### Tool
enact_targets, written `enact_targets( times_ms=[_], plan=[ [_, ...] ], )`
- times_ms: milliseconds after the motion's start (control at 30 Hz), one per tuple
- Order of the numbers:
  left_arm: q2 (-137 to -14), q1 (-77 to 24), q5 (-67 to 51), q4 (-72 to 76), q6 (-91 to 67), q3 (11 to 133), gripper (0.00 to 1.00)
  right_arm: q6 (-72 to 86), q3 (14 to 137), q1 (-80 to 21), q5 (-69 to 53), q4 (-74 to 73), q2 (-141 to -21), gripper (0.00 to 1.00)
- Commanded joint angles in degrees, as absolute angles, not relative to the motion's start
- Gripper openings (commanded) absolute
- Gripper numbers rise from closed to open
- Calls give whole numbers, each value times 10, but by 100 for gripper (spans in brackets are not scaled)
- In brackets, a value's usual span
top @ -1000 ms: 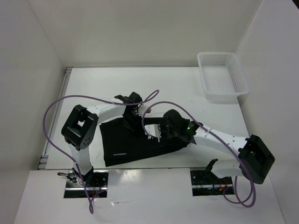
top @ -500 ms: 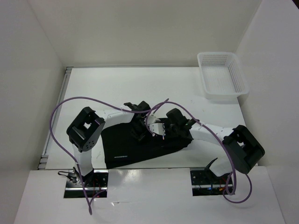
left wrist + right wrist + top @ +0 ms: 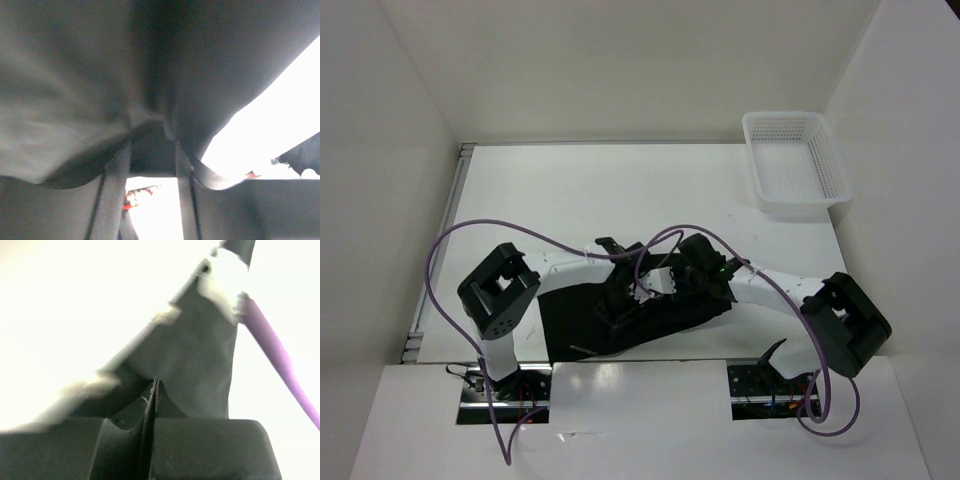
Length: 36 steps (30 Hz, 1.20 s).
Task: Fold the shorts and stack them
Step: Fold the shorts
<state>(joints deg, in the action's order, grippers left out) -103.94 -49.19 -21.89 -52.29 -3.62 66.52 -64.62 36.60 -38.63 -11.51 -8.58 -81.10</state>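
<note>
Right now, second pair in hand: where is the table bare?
Bare table between the back wall and the shorts, left of the basket; also in front of the basket. Crowded near middle: left gripper and right gripper clamp the shorts.

A white table (image 3: pixel 580 190) fills the middle of the frame. White walls (image 3: pixel 620 70) stand behind and beside it. The light is bright.

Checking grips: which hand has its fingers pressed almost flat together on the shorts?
The right hand: its fingers meet at a thin slit pinching the shorts. On the left hand, fingers stand apart, fabric bunched between them.
</note>
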Motion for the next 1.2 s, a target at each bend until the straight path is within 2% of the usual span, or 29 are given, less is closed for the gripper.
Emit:
enact_targets(
  times_ms=[0,333,400,467,500,567,600,633,667,767,1000,1167],
  plan=[
    [-1005,-554,-261,-558,0,672,49,-671,352,-388,-86,-57,-791,0],
    [-983,-589,-221,-633,0,688,53,-713,384,-388,-80,-194,-709,1],
    [-966,-589,-194,-639,0,677,54,-708,395,-388,-86,-237,-692,5],
    [-953,-589,-119,-639,0,647,54,-708,405,-388,-86,-256,-669,8],
    [-953,-589,-89,-630,0,632,54,-708,414,-388,-77,-272,-664,16],
    [-946,-582,-18,-624,0,595,55,-708,432,-388,-63,-294,-656,26],
    [-940,-575,-10,-624,0,595,57,-708,441,-388,-56,-331,-656,38],
    [-940,-564,-17,-624,0,595,57,-708,459,-388,-56,-351,-656,43],
    [-940,-542,-23,-624,0,608,67,-708,469,-388,-68,-374,-656,46],
    [-933,-492,-18,-619,0,619,69,-708,490,-388,-76,-444,-656,56],
    [-914,-354,-46,-564,0,609,71,-721,519,-388,-62,-556,-696,58],
    [-948,-324,-122,-554,0,602,71,-721,509,-388,-62,-563,-701,58]
  ],
)
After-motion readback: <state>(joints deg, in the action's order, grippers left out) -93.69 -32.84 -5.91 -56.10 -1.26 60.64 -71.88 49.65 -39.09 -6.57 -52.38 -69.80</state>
